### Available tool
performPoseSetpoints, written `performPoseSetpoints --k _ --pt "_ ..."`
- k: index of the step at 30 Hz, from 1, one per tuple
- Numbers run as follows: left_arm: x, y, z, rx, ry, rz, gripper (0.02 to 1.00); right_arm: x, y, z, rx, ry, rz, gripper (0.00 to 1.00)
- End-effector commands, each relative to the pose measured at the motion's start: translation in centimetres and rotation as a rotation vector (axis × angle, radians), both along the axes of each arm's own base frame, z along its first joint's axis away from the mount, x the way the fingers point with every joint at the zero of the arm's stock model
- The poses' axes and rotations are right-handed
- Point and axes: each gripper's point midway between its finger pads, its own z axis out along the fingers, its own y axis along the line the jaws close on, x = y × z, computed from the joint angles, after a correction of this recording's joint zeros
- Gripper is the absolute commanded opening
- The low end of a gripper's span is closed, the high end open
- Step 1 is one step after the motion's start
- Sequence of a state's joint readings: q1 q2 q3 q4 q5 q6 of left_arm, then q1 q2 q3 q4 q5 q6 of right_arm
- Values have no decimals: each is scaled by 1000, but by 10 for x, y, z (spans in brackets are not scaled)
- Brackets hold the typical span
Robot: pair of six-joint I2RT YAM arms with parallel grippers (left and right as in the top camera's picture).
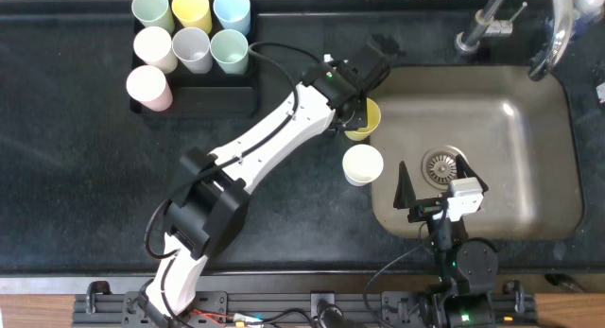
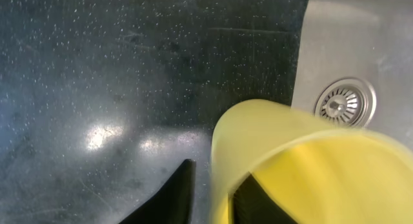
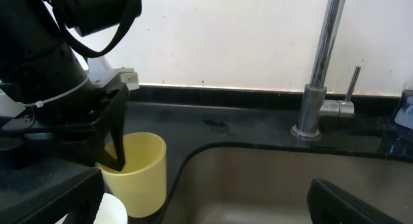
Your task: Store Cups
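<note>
Left gripper (image 1: 354, 111) is at the yellow cup (image 3: 135, 172), which stands upright on the counter (image 1: 76, 177) at the sink's (image 1: 529, 111) 9 o'clock rim. The jaws are narrowed astride the cup wall, one finger inside and one outside. In the left wrist view a sliver of counter shows between the outer finger and the wall, so count it as not pinched.

A white cup (image 1: 362, 164) sits just beside, at the yellow cup's 6 o'clock. The rack (image 1: 227, 96), with its cups (image 1: 192, 44), lies well off toward 10 o'clock. Right gripper (image 1: 437, 181) hangs over the sink at the white cup's 4 o'clock, spread wide and empty.

Handling, as a judgement: thin plastic, light, smooth and springy. Take the wall just under the rim with a gentle squeeze, because too much will oval it and too little will let it slip.
</note>
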State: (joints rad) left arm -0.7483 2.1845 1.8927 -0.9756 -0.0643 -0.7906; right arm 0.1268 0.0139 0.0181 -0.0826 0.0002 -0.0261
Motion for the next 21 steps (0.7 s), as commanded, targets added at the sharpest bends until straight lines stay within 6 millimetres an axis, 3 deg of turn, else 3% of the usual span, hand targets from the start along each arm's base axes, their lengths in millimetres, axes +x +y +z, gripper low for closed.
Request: performPoseSetpoints --k 1,3,5,11,17,21 --pt "8 1 0 7 -18 17 95 0 1 -3 4 -1 5 998" --pt "10 3 4 9 -30 22 34 0 1 -3 4 -1 5 998" --pt "13 6 14 10 -59 51 34 0 1 -3 4 -1 5 998" --pt "25 32 78 -17 -212 187 34 0 1 -3 4 -1 5 998" --pt "27 104 143 -105 -336 513 34 0 1 -3 4 -1 5 996" --pt "16 165 163 -190 -358 773 36 0 1 -3 4 -1 5 998"
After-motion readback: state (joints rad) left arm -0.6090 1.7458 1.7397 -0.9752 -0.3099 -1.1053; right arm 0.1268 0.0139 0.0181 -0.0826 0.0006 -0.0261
